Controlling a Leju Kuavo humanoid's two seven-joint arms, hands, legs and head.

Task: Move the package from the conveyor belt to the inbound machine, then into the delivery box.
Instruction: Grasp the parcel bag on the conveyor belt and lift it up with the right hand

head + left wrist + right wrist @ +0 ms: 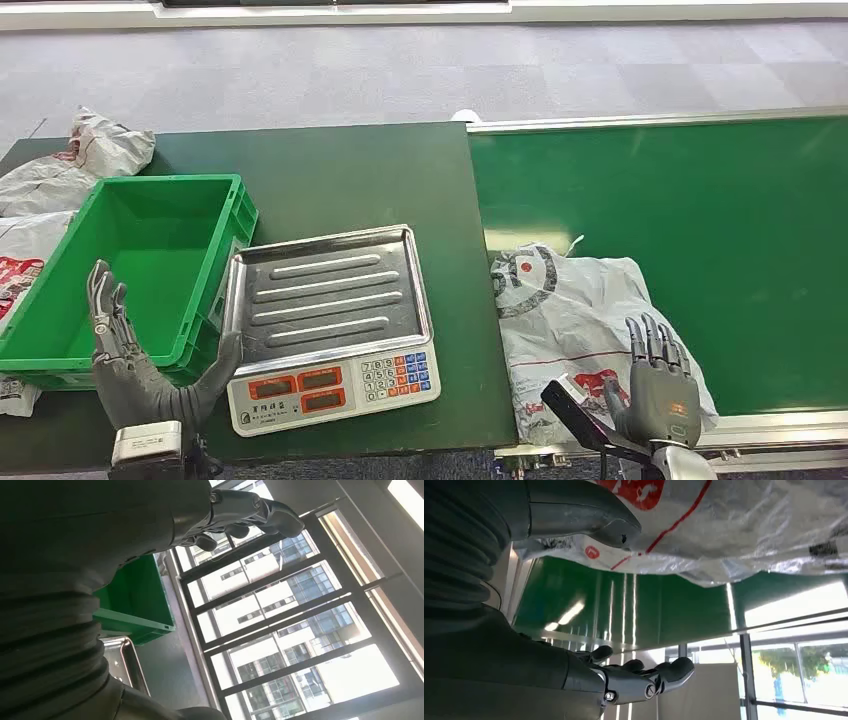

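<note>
Well, from the head view the white package [575,320] lies on the green conveyor belt [720,220], near its front edge. The right hand [660,385] hovers over its near corner, fingers spread, holding nothing. The scale [330,325] sits between belt and green box [130,270]; other bags [60,165] lie left of the box. The left hand [135,365] stands open before the box.

Left wrist view: fingers [260,510] slightly curled, empty, box [135,605] behind.

Right wrist view: thumb [589,515] against the package [744,525], fingers [649,677] apart from it.
</note>
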